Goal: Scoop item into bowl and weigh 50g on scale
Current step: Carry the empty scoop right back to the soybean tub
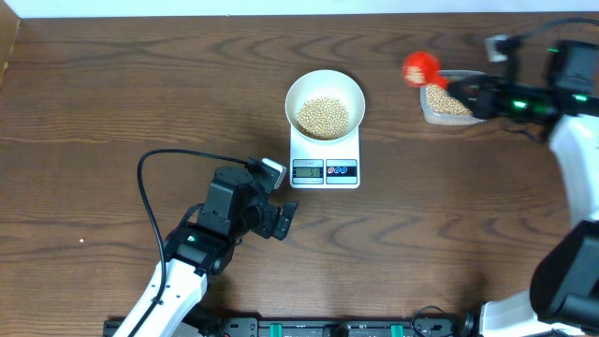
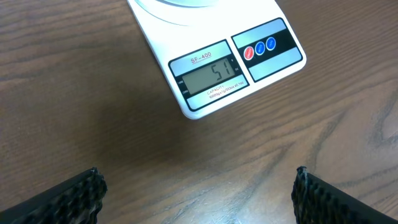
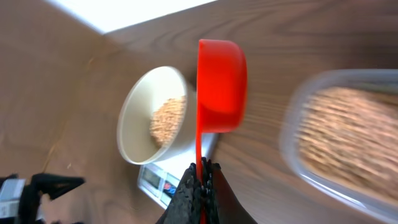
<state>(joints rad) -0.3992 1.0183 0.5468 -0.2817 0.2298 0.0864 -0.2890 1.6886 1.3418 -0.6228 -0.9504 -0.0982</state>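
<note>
the right end effector [image 3: 200,177] is closed narrowly on the thin handle of a red plastic measuring scoop [image 3: 222,81], pinching it between both fingers. the scoop's cup is open to the overhead view, with beans seen inside. in the overhead view the scoop hangs in the air just beside the left end of a clear rectangular plastic tub [image 1: 426,114] holding small round beige-yellow beans [image 1: 447,101] (more of the same beans lie heaped in the bowl). the round plain white bowl [image 1: 295,92] sits on the back part of a flat white rectangular kitchen scale [image 1: 325,150], well apart from the tub, on the dark wood-grain desk [image 1: 112,84]. the scale's grey digital display [image 2: 208,76] reads 51. the left end effector [image 2: 198,183] hovers near the scale's front left corner with its fingers spread wide, holding nothing.
</note>
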